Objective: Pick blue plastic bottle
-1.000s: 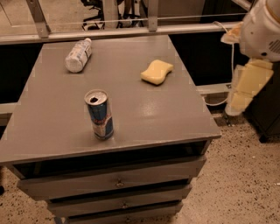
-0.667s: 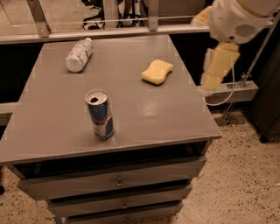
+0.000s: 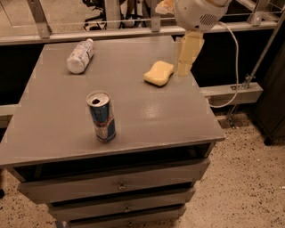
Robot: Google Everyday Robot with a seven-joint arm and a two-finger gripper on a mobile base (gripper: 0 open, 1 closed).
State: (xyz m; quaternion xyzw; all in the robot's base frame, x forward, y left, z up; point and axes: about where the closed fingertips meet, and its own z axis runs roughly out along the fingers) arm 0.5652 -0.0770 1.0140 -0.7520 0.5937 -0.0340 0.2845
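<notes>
pincer (image 3: 189, 55) hangs at 1 o'clock of the table (image 3: 133, 116), just beside the yellow sponge (image 3: 159, 73). Can't tell how wide it's open or whether it touches anything. blue plastic bottle (image 3: 80, 56) lies at 11 o'clock.

Grey drawer cabinet (image 3: 147, 120) on speckled floor (image 3: 249, 187)

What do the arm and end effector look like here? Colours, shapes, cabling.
The arm is a rounded glossy white housing with a small perforated vent patch. The end effector is a cream, flat-sided, tapered block below it, over the drawer cabinet at its far right edge, beside the yellow sponge. No markings visible. A white cable loops behind; cannot tell if it's the arm's.
</notes>
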